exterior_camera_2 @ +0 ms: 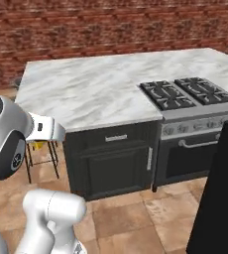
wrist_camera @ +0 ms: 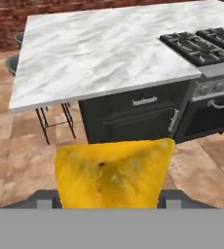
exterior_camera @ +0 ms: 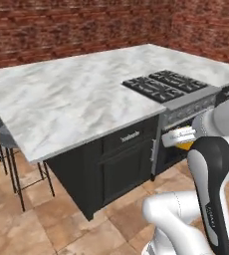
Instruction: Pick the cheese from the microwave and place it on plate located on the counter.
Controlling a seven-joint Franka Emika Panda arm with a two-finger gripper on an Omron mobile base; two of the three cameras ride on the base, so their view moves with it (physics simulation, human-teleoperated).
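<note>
1. A rendered kitchen with a red brick wall (exterior_camera: 61, 30) behind a large island. The island has a white-grey marble worktop (exterior_camera: 71, 99) over dark cabinets (exterior_camera_2: 111, 158).
2. A black gas hob (exterior_camera_2: 188, 94) is set into the worktop at its right end, with a dark oven door and steel handle (exterior_camera_2: 198, 144) below it.
3. Dark metal stools (exterior_camera: 7, 149) stand on the tan tiled floor (exterior_camera_2: 131, 218) at the worktop's left edge.
4. The white robot arm (exterior_camera: 211, 189) is held out in front of the island, above the floor and short of the worktop's front edge.
5. In the hand view, the tool (wrist_camera: 109, 202) is closed on the cheese (wrist_camera: 114, 175), a yellow-orange wedge. The wedge sits between the two dark fingertips (wrist_camera: 43, 200), which show on each side of it.
6. The cheese is in the air, clear of the worktop. In the left base view a small yellow piece of it shows beside the arm, in front of the oven.
</note>
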